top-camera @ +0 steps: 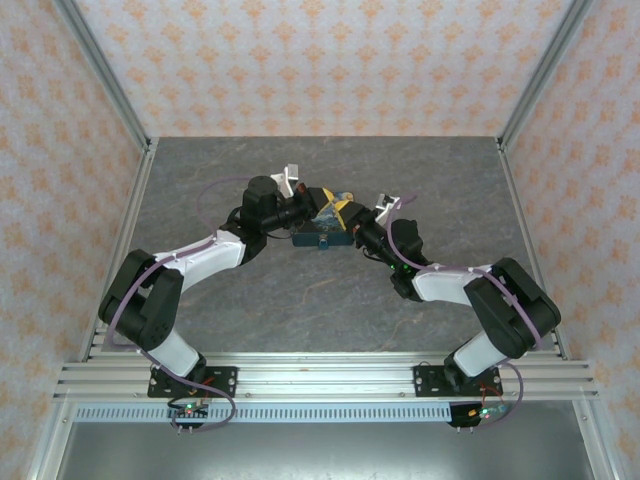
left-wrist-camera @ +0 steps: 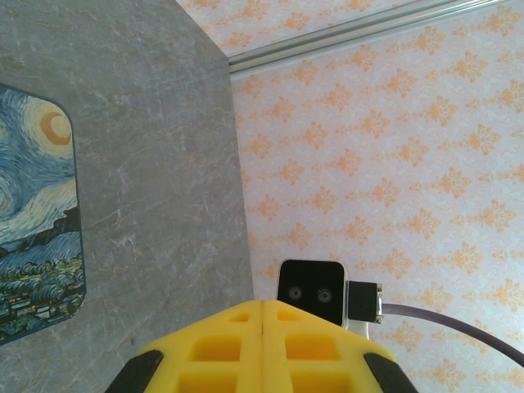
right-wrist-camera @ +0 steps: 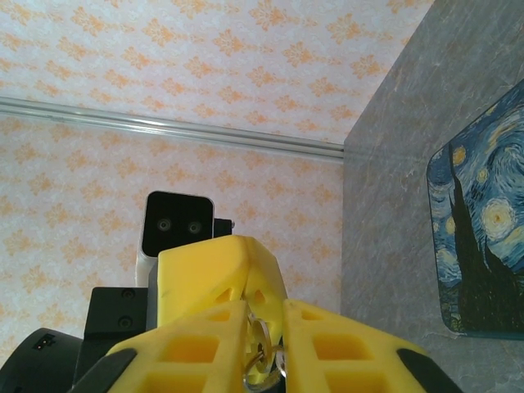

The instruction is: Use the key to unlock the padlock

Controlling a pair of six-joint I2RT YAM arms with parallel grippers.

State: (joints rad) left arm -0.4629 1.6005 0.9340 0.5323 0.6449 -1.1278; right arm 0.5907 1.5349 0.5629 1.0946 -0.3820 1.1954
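Arms meet over the middle of the gray table [top-camera: 330, 300], both reaching in above a box [top-camera: 322, 239] printed with a swirling blue night sky. The left gripper [left-wrist-camera: 262, 316] comes in over the box's left end. Its yellow fingers [left-wrist-camera: 214, 348] are pressed flat together, with only a thin seam between them. From its own wrist camera I see nothing caught in that seam. The right gripper [right-wrist-camera: 264, 316] comes in over the box's right end, pointing straight at the other one, so the two sets of yellow tips nearly touch above the box.

Between the right gripper's fingers sits a small silvery metal piece [right-wrist-camera: 260, 359] with a ring on it. The jaws stand only narrowly apart and seem to pinch it from both sides. The tips of the left gripper come in level at that piece from the side. Whether it is the key or part of the padlock I cannot tell, as too little of it shows. It is held up in the air well above the box, not lying on it.
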